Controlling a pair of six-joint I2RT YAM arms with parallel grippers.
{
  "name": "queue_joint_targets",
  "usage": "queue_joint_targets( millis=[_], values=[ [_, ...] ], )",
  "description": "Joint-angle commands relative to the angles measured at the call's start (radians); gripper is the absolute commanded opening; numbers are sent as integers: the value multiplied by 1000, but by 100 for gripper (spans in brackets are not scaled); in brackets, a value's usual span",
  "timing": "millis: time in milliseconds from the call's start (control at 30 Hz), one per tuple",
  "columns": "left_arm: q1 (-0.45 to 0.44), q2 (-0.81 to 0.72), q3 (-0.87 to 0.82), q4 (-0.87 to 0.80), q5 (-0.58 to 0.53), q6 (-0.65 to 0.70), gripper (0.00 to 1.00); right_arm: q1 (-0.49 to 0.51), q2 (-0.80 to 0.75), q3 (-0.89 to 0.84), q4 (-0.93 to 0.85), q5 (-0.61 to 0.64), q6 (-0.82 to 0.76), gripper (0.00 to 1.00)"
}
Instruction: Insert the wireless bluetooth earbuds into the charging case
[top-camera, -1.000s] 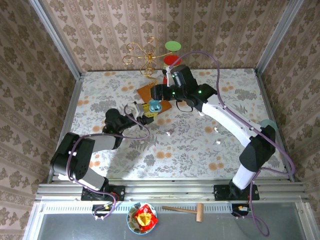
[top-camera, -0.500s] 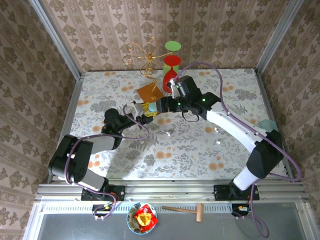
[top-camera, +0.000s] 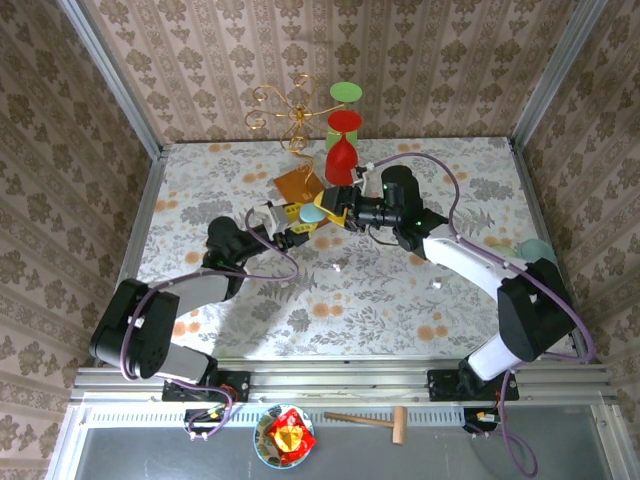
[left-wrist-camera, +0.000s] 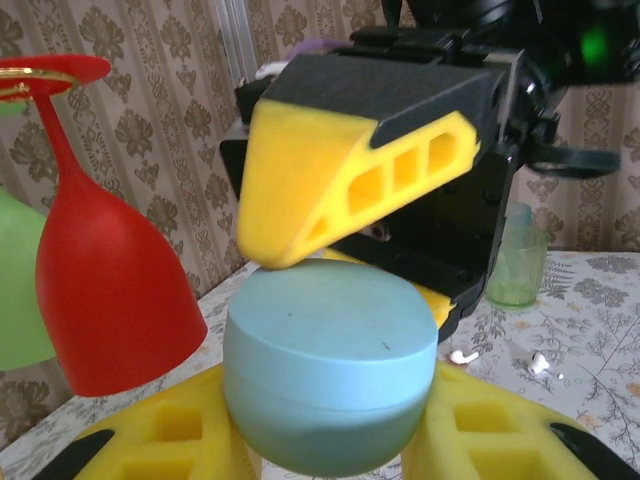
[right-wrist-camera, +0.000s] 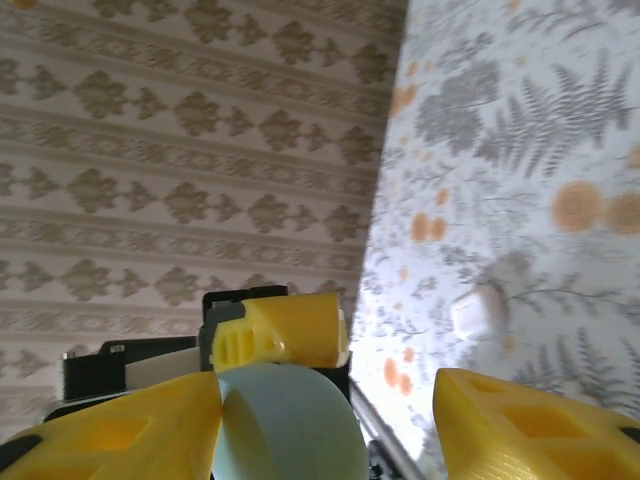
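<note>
My left gripper is shut on a closed light blue charging case, held off the table between its yellow fingers. From above, the case sits between my left gripper and my right gripper. My right gripper is open. Its left finger rests against the case, and its right finger stands well apart. One right finger presses on the case's top. Tiny white earbuds lie loose on the table, and white bits lie beyond the case.
A red goblet and a green one hang upside down at the back, beside a gold wire stand and an orange card. A pale green cup sits at the right edge. A small white piece lies on the table.
My right arm has dropped and turned its wrist, bringing its gripper onto the blue case from the right, with narrower jaws. My left gripper has kept its hold and barely moved.
</note>
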Motion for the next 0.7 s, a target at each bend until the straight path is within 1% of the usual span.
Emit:
queue_joint_targets(
  millis=[0,100,167,233,267,300,400,433,667],
  values=[
    [-5,-36,35,-32,-8,32,24,2,48,-40,354,-105,258,47],
    [-5,-42,31,-49,-25,42,24,2,77,-70,494,-110,355,37],
    [-5,-43,32,-63,-31,50,24,2,76,-79,500,-107,358,32],
    [-5,-40,34,-71,-41,52,24,2,68,-84,468,-103,338,26],
    [-5,-39,34,-72,-48,48,25,0,64,-84,461,-102,332,25],
    [-5,-35,36,-76,-60,44,24,0,62,-85,455,-102,327,26],
    [-6,-31,39,-71,-82,32,25,0,58,-89,460,-104,328,37],
    [-5,-30,40,-69,-95,26,25,0,59,-92,462,-104,330,39],
    [-5,-27,42,-65,-131,23,25,17,76,-88,502,-109,353,38]
  ],
)
